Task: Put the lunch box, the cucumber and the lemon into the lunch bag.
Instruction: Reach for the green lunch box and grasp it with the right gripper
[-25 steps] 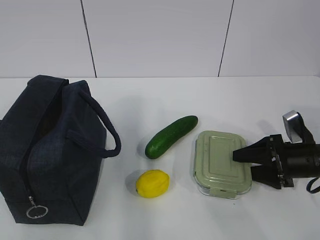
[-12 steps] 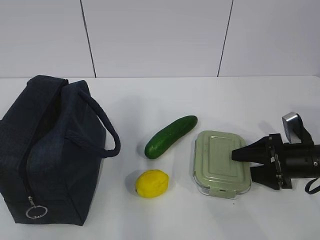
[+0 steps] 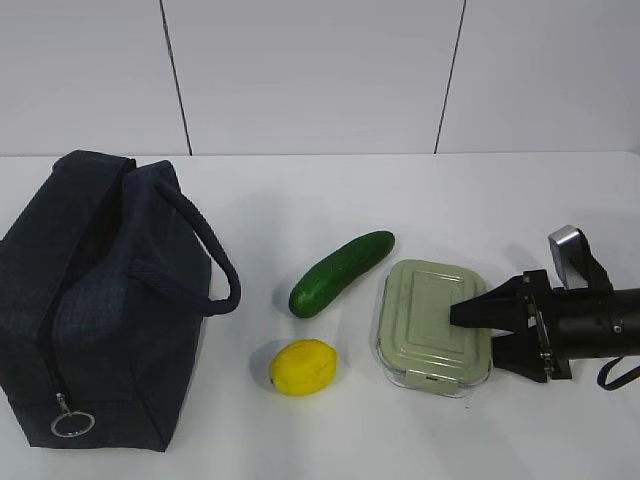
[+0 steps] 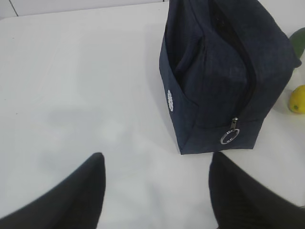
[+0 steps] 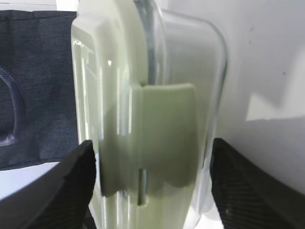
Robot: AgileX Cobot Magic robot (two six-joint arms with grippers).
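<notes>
The right gripper [image 3: 470, 330] is reaching in from the right side of the table and straddling the near end of the lunch box [image 3: 425, 310], 1 finger above the sage lid and 1 low beside its right end. In the right wrist view the lunch box [image 5: 147, 124] is sitting between the 2 dark fingers [image 5: 71, 186], which are standing wide, just beside its faces and not visibly clamping, so I judge it is bracketing the box and not yet gripping it. Approaching end-on like this probably suits a flat container, since it lies low on the table.

The left gripper [image 4: 157, 191] is hanging open over bare table, holding nothing, near the zipper end of the lunch bag [image 4: 219, 71] (likely waiting to steady or open it). The zipper's ring pull [image 4: 229, 137] is sitting low on that end.

Counting: 1 lunch bag [image 3: 100, 300] at the left with 1 loop handle, 1 cucumber [image 3: 340, 272] lying diagonally in the middle, 1 lemon [image 3: 303, 367] just in front of it, and 1 lunch box at the right. All 3 items are lying outside the bag.
</notes>
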